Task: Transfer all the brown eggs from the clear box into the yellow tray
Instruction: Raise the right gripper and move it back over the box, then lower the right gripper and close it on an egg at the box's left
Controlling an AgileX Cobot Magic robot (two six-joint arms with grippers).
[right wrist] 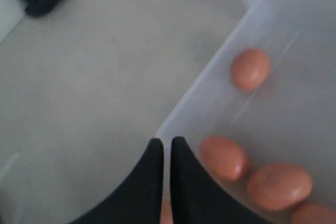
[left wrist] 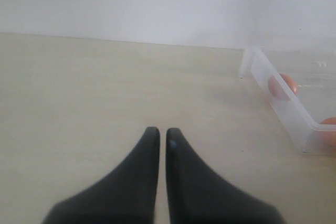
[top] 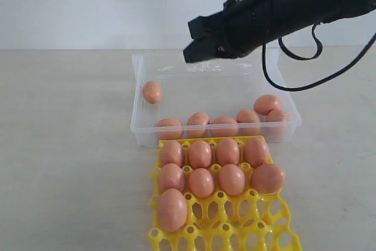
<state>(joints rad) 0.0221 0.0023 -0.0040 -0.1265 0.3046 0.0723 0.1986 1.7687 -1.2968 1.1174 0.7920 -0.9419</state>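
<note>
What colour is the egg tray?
The tray is bright yellow; the exterior view shows it best.

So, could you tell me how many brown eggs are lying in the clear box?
7. One egg lies alone by the left wall of the clear box; six sit along the near wall, toward the right corner. The arm may hide others at the back.

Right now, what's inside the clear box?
Seven brown eggs show in the clear box: one alone, six along the near wall. The right gripper hides part of its far rim.
</note>
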